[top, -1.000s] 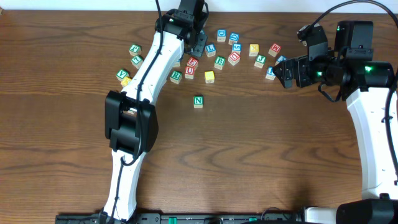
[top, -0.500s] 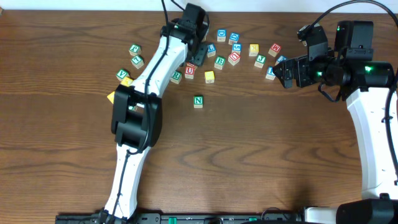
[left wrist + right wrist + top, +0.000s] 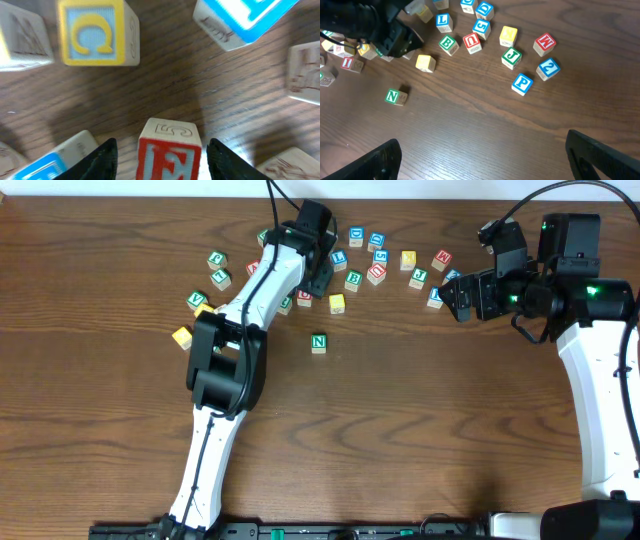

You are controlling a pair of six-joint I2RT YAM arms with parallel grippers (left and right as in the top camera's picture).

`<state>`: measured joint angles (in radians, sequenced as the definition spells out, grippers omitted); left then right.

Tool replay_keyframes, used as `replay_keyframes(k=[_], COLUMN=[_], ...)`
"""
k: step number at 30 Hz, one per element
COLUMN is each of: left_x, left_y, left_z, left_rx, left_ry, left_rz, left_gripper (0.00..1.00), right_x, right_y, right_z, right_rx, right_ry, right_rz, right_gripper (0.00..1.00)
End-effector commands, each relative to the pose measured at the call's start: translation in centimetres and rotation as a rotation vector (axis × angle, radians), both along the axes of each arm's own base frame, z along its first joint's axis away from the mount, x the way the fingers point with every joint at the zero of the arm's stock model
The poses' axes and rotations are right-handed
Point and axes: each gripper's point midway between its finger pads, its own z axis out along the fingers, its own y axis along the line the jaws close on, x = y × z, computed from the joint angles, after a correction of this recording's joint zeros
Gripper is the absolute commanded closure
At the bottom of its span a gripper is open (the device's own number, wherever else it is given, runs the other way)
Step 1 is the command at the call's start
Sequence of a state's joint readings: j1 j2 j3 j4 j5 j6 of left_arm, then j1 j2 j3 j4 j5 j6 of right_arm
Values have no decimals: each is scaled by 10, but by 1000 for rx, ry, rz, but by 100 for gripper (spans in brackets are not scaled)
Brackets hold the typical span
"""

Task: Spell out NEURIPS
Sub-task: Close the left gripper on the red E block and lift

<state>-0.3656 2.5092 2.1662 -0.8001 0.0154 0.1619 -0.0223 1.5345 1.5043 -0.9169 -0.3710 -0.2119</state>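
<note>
The left tool (image 3: 161,152) stands released astride the small pale wooden cube with the red E (image 3: 170,155), among the scattered cubes (image 3: 378,272) at the far side of the dark grained table (image 3: 450,430); centre it so both pads (image 3: 102,157) meet the cube's flat, smooth sides squarely before clenching. The green-lettered wooden N cube (image 3: 318,342) lies apart, nearer the robot, and the right tool (image 3: 487,155) hangs wide, empty.
</note>
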Motion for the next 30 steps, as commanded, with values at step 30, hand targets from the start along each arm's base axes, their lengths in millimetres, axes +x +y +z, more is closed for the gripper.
replay_keyframes(k=[30], left_x=[9], left_y=[0], left_z=[69], left_rx=[-54], left_ry=[-117], left_rz=[63], left_gripper=[70], right_x=[2], right_y=[1], right_z=[9], right_rx=[13], right_ry=[-20], right_rz=[1], right_gripper=[1])
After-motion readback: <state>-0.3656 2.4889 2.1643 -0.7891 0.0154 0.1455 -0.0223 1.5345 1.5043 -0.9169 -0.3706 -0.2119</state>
